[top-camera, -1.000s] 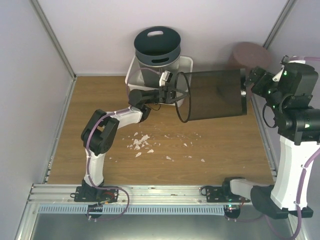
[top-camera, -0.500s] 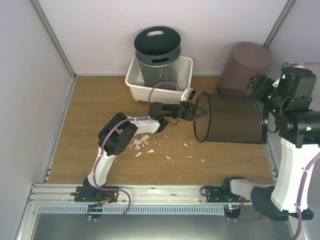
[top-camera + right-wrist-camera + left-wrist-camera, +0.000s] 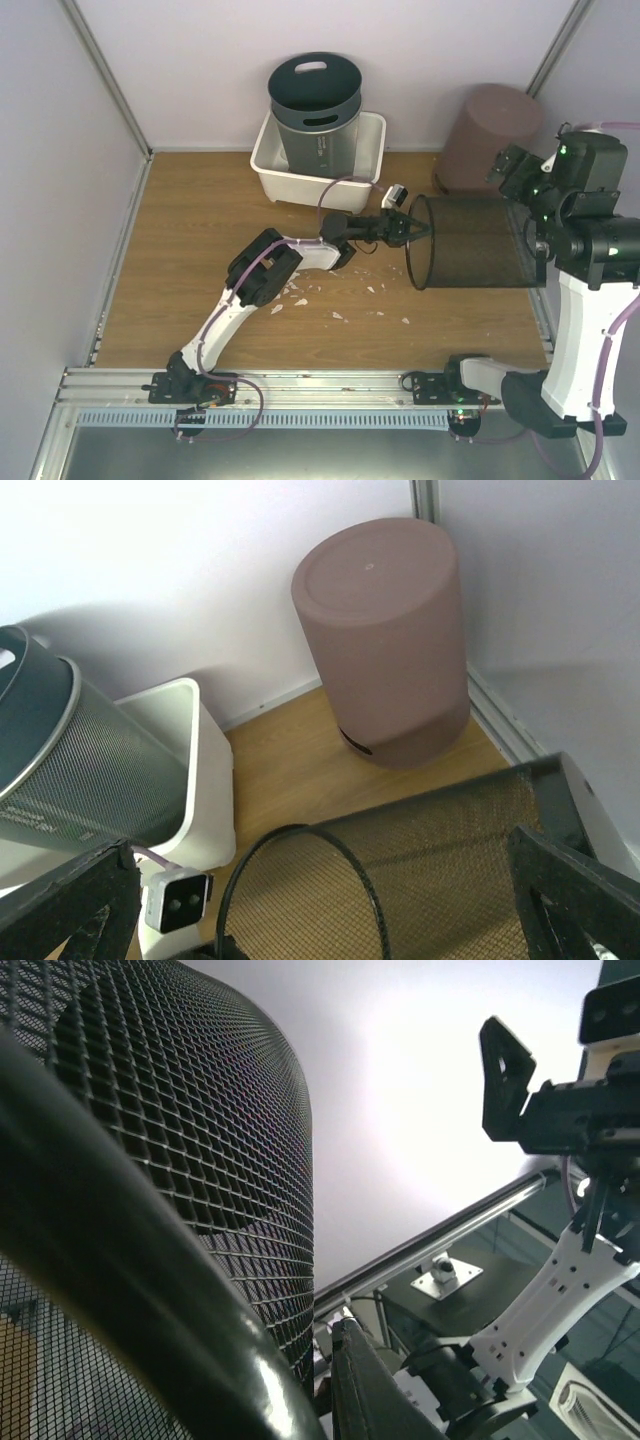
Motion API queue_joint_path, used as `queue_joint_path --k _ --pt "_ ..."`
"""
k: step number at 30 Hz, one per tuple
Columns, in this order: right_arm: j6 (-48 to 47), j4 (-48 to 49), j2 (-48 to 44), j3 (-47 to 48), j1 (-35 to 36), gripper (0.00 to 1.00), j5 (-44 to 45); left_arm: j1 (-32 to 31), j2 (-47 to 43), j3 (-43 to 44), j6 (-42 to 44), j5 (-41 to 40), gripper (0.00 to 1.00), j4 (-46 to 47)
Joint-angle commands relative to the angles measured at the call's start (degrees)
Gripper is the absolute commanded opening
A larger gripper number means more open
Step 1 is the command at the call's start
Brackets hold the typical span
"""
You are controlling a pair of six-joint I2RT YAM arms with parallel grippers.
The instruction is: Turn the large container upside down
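Shifted rightward, your left gripper (image 3: 412,228) is pinching the rim of the sideways mesh container (image 3: 470,255). Your right gripper (image 3: 320,895) is gaping wide, clear of it; a brown cylinder (image 3: 488,125) is crowding behind.

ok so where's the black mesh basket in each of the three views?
Top external: mesh basket right of centre, on its side, rim facing left.
Left wrist: mesh wall fills the left half, rim crossing the foreground.
Right wrist: bottom centre, rim toward the left.
Shared landmark: that round rim, in all three; the brown cylinder shows only in top external and right wrist.
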Motion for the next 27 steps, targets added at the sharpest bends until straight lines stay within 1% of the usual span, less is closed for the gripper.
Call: queue_joint_path --k 1,9,19,23,27 --pt "-0.3 2.3 -0.1 -2.1 0.3 1.00 -0.8 1.1 0.3 6.4 -1.9 -6.4 0.00 20.1" --pt "0.6 3.2 0.6 -2.8 0.3 1.00 -0.6 2.2 7.9 16.2 -7.4 -10.5 0.00 20.0" --pt "0.8 0.7 2.4 1.2 0.3 0.99 -0.1 1.9 13.5 24.3 -9.1 -13.8 0.00 20.1" --pt "0.7 1.2 2.2 0.0 0.3 1.00 -0.1 1.5 14.1 24.2 -8.4 -14.3 0.00 20.1" --pt "0.4 1.6 2.8 0.6 0.2 1.00 -0.8 1.0 15.0 24.3 -8.1 -15.1 0.00 20.1"
